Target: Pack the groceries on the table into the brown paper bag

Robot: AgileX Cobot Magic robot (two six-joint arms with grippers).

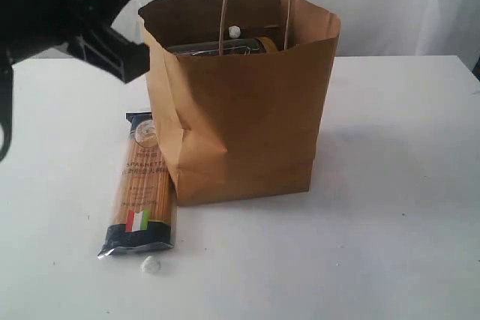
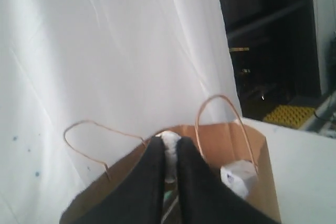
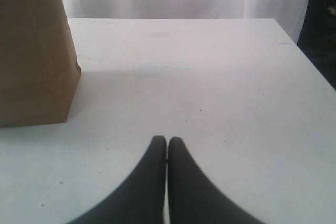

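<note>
Left end effector is seen with its fingers nearly together. Something white shows in the narrow gap at the tips, and whether it is clamped cannot be told. Just below and beyond it, the brown paper bag is stood upright on the surface, mouth open and loop handles raised. A small white-blue carton is seen inside, with a yellow-lidded jar and a white cap near the rim.

The right end effector is held with its fingers pressed together over the surface, well apart from the bag's base.

Below the left end effector, the spaghetti packet is laid flat, just beside the bag's wall. Its long axis is run alongside that wall. The Italian-flag end is pointed away from the left end effector, toward the exterior camera, and the dark end with a round emblem is pointed toward it. "SPAGHETTI" can be read lengthwise; the smaller line beside it is too blurred. A tiny white lump lies just off the flag end.
</note>
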